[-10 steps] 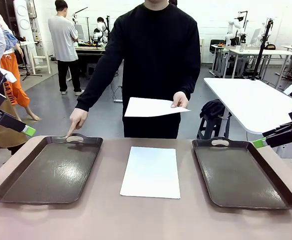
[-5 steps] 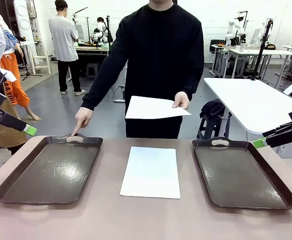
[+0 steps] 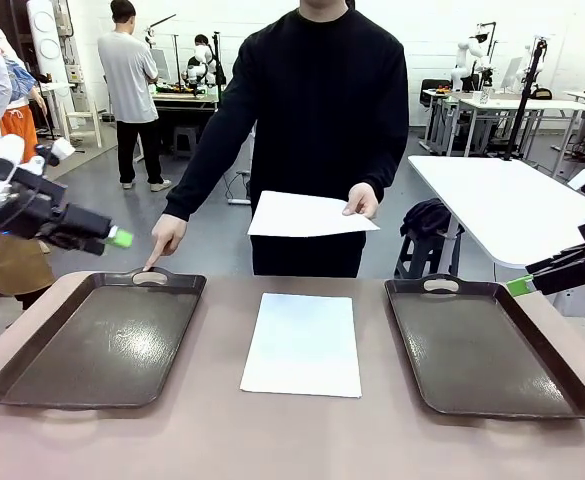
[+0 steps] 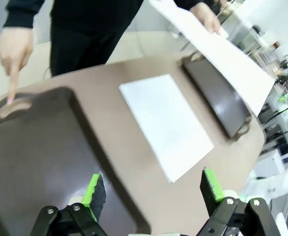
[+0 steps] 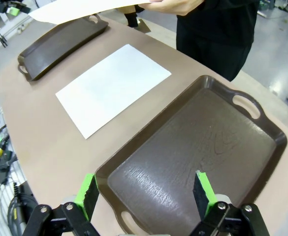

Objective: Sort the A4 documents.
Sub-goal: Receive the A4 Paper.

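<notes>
One A4 document (image 3: pixel 301 343) flat on the table (image 3: pixel 292 440), well apart from the empty, wide-open left claw (image 3: pixel 120 238) and right claw (image 3: pixel 517 286).

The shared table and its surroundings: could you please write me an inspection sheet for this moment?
Surface: brown table, flat, nothing spilled.
Job's things: one A4 sheet lies flat between the left tray and the right tray, no sheet in either yet. A second sheet is held above the far edge in the person's hand. The other hand points at the left tray's handle.
Clutter: nothing seen.
Grippers: left gripper open, holding nothing, raised near the left tray. Right gripper open, holding nothing, raised beside the right tray.
Cables: a bundle hangs beside the table's edge, off the surface.
Surroundings: white table to the right; a bystander farther off.
</notes>
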Motion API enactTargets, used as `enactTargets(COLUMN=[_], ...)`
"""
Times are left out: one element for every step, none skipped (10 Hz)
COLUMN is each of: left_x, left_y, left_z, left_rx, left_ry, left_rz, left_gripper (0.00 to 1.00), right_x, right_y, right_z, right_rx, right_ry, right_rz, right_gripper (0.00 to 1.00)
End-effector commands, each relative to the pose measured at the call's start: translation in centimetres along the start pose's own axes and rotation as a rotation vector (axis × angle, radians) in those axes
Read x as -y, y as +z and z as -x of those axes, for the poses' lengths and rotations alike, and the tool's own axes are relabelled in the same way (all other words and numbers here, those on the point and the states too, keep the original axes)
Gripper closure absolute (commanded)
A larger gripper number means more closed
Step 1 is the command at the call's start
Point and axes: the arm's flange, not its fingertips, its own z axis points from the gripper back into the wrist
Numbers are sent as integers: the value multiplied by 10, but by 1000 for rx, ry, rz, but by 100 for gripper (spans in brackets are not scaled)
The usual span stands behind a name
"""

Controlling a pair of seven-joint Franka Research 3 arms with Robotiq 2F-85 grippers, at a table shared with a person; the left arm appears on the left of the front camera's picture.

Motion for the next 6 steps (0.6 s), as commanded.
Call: enactTargets(left_x=[-29, -35, -39, -41, -45, -47], left_y=[-38, -59, -76, -92, -111, -129], left_z=[-41, -60, -76, -91, -104, -116], left_rx=[22, 18, 20, 17, -6, -31], left_ry=[86, 145, 186, 222, 250, 280], left_rz=[123, 197, 261, 309, 324, 370], left_gripper=[0, 0, 0, 0, 0, 0], right_x=[3, 3, 3, 3, 3, 3], right_y=[-3, -3, -3, -3, -3, -3], right_z=[0, 0, 0, 0, 0, 0], right_rx=[19, 19, 19, 19, 19, 19], right_ry=[10, 10, 10, 10, 10, 10], right_rz=[-16, -16, -16, -16, -16, -16], right_gripper=[0, 0, 0, 0, 0, 0])
